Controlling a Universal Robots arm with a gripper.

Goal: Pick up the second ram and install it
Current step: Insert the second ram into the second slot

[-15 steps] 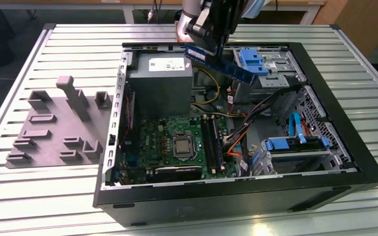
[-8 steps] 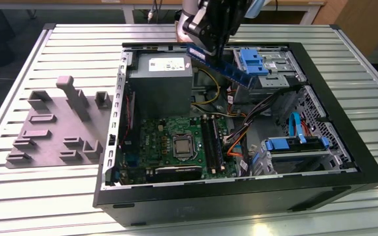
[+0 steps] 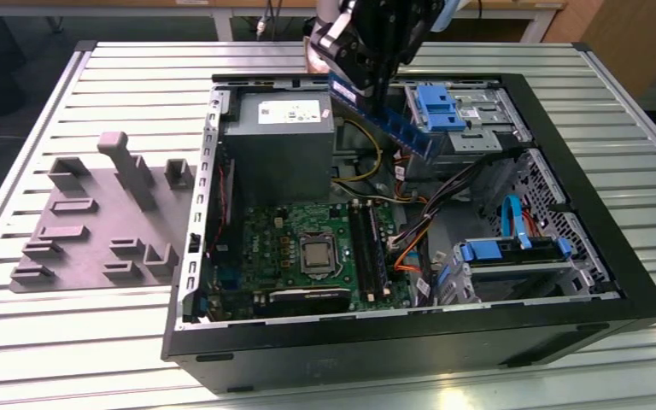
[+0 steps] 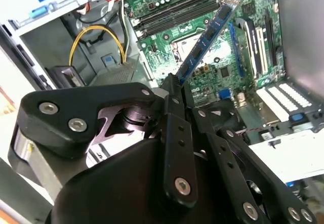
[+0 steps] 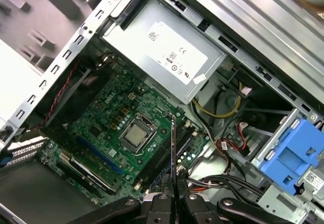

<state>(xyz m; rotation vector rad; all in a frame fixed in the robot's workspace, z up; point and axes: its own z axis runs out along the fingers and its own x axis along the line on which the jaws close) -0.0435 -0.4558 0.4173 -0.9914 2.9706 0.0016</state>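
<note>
My gripper (image 3: pixel 365 85) hangs over the back of the open computer case (image 3: pixel 419 342), shut on the second ram (image 3: pixel 402 128), a thin blue stick that slants down toward the exterior view's right. In the second wrist view the ram (image 4: pixel 210 32) sticks out from the gripper (image 4: pixel 174 85) above the green motherboard (image 4: pixel 243 62), apart from the dark memory slots (image 4: pixel 174 11). The first wrist view shows the ram (image 5: pixel 173 148) edge-on, rising from the gripper (image 5: pixel 173 197) over the slots (image 5: pixel 161 159) beside the processor (image 5: pixel 134 135).
A grey power supply (image 3: pixel 280 137) fills the case's back corner, near the ram. Blue drive-bay clips (image 3: pixel 442 107) and a drive cage (image 3: pixel 511 252) sit on the exterior view's right, with loose cables (image 3: pixel 419 231) between. A grey fixture (image 3: pixel 100 213) lies on the slatted table.
</note>
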